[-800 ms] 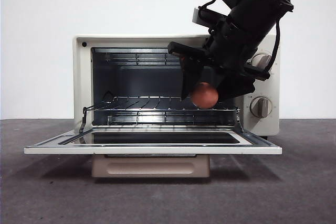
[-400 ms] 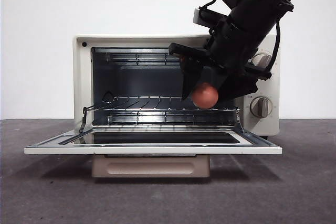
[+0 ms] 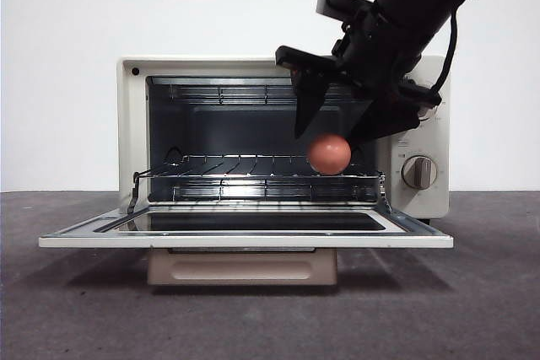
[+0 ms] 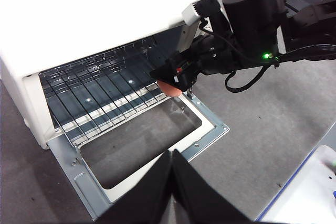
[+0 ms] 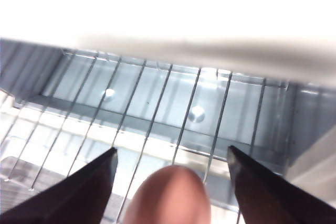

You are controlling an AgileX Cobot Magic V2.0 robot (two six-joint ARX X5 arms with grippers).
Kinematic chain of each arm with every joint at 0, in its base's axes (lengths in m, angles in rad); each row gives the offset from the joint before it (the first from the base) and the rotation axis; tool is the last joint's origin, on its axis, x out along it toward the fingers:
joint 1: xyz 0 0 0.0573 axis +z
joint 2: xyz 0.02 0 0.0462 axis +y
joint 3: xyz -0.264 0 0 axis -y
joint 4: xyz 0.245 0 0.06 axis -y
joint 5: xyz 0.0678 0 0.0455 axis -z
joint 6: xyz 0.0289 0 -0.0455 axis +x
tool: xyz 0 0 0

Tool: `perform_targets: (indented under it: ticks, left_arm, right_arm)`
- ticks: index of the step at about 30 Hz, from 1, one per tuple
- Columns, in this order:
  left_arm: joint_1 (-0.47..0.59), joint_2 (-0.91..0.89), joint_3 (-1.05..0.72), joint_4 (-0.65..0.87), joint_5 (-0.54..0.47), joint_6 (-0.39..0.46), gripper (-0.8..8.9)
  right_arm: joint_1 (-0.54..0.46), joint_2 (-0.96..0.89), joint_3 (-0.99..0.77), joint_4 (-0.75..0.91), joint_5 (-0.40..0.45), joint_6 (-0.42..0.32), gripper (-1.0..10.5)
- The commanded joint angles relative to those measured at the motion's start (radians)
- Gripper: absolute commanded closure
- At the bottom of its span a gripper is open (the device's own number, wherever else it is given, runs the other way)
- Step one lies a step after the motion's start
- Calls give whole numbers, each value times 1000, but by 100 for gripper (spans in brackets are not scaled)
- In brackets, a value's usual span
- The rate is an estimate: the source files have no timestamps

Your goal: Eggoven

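While the right gripper (image 3: pixel 337 132) slants down, jaws spread, the egg (image 3: pixel 329 154) rests on the oven (image 3: pixel 131 124) rack (image 3: pixel 219 166); left jaws pressed together.

We are seeing even, bright light across the front view, with soft shadow lying under the open door (image 3: pixel 245 240) of the oven (image 3: pixel 131 124). In the right wrist view the oven's top (image 5: pixel 168 9) is blowing out to white glare, and the egg (image 5: pixel 168 198) is looking blurred.
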Motion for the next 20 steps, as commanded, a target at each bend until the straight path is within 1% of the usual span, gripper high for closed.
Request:
perform_targets:
  ticks: [1,6,11,16,20]
  left_arm:
    - [-4,6,12,12,0,17,806]
    - [-3,13,11,19,-2,32,806]
    - [19,40,1,77,-12,42,807]
    - [97,77,-68,153,-10,38,807]
    - [169,105,-177,246,35,5,807]
  right_arm:
    - [10,-21,16,-30,4,-8,604]
    - [32,-98,16,-68,5,-9,604]
    - [50,-230,16,-130,0,-19,604]
    - [83,-401,16,-253,3,-48,605]
    - [91,-523,16,-350,2,-62,605]
